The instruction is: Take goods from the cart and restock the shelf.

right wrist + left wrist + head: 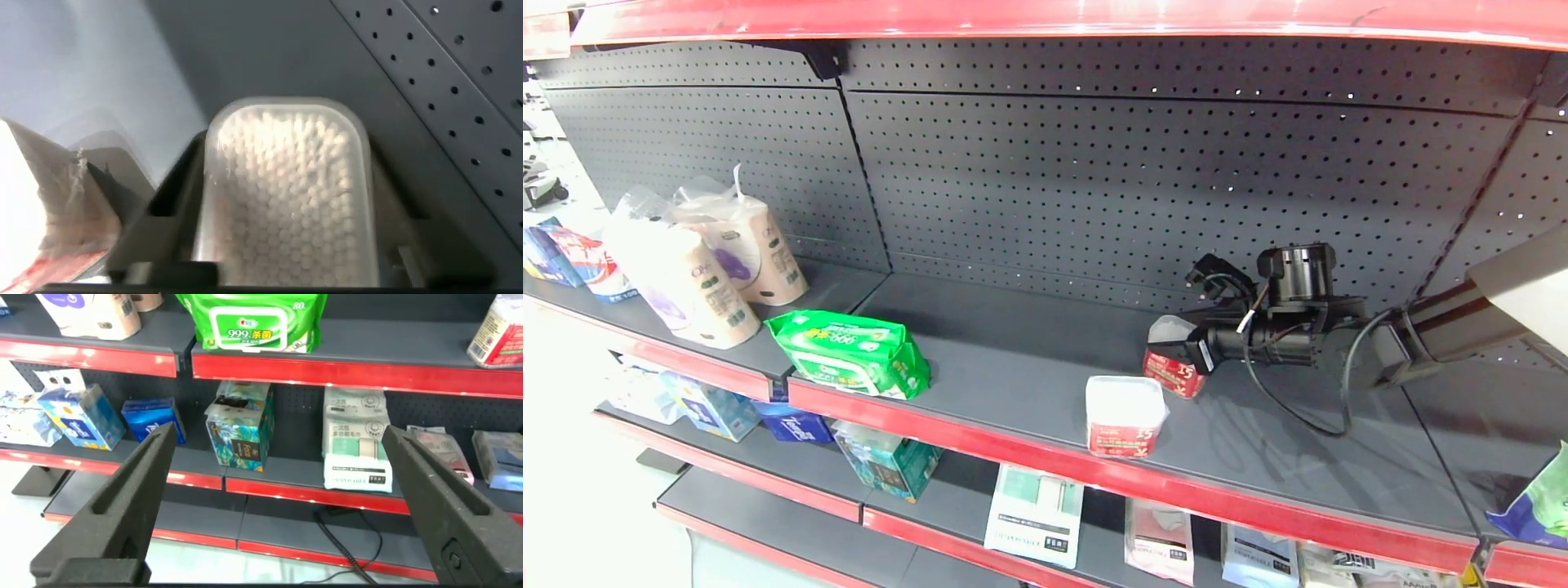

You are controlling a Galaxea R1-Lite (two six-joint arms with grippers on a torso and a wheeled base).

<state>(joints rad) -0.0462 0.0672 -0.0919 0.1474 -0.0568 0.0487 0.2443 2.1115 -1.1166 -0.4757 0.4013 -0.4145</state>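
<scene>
My right gripper [1176, 359] is opening around a clear box of cotton swabs [1170, 363] with a red label, on its side low over the grey shelf board [1013, 359]. In the right wrist view the swab box [286, 204] sits between the two dark fingers [163, 204], its white swab tips facing the camera. A second, matching swab box [1124, 415] stands near the shelf's red front edge, just left of that one; the same box [49, 204] also appears beside the gripper. My left gripper [278, 441] is open and holds nothing, facing the lower shelves.
A green wipes pack [854, 353] lies at the shelf front on the left, with wrapped paper rolls [682, 273] beyond it. A perforated back panel [1094, 163] closes the rear. Bare board lies between the wipes and the swab boxes. Lower shelves hold tissue boxes [237, 425] and packets [353, 437].
</scene>
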